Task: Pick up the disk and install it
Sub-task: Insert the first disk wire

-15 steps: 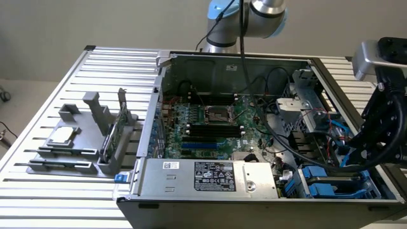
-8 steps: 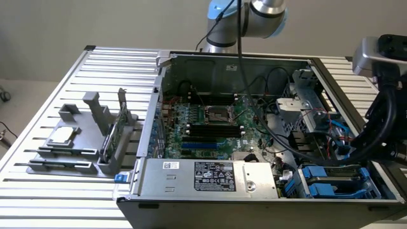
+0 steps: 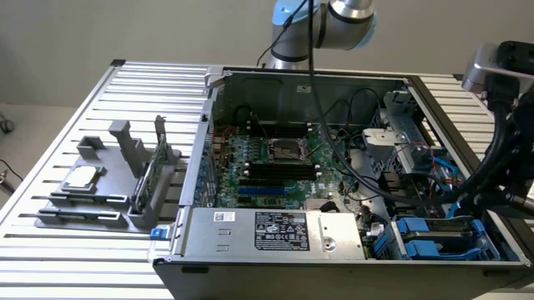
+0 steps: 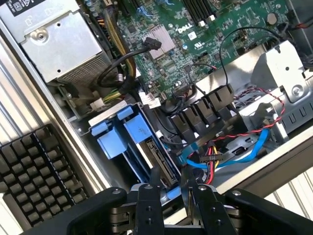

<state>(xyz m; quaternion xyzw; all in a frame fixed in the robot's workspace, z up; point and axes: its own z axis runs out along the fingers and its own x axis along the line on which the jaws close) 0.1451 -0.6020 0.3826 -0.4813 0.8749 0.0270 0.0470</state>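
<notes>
Gripper (image 4: pixel 172 200), jaws half closed, is over the disk's near end. The disk is probably rigid, fairly heavy and shock-sensitive. It is best held flat-sided, between its blue rails (image 4: pixel 111 142).

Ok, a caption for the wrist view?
Tool close to the blue-railed disk inside the open case, beside the motherboard.

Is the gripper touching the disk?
Cannot tell. In the wrist view the near end of the disk passes behind the gripper, hiding any contact or gap.
</notes>
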